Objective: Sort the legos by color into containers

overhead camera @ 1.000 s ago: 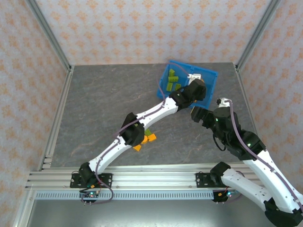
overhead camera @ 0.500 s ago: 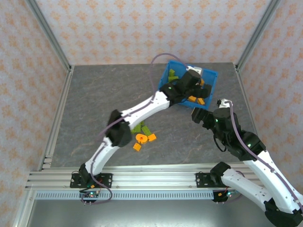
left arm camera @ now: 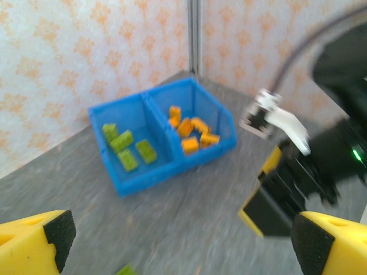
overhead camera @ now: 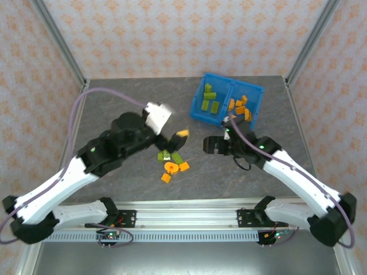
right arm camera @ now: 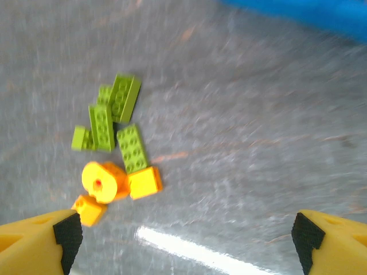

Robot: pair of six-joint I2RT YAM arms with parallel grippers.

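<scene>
Wide apart and empty, the left gripper [left arm camera: 184,238] faces the bin [left arm camera: 150,179], which holds green bricks [left arm camera: 129,150] in one compartment and orange bricks [left arm camera: 189,133] in the other. The right gripper [right arm camera: 186,234], equally wide and empty, hangs over loose legos [right arm camera: 117,146] on the table [right arm camera: 246,149]: several green, two orange, and an orange ring [right arm camera: 100,180].

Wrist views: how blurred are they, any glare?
Left wrist: motion-smeared, though the bin and its bricks are readable. Right wrist: mildly soft, loose bricks distinct, a white glare streak on the table near the bottom edge. Top: sharp, except parts of both arms.
</scene>
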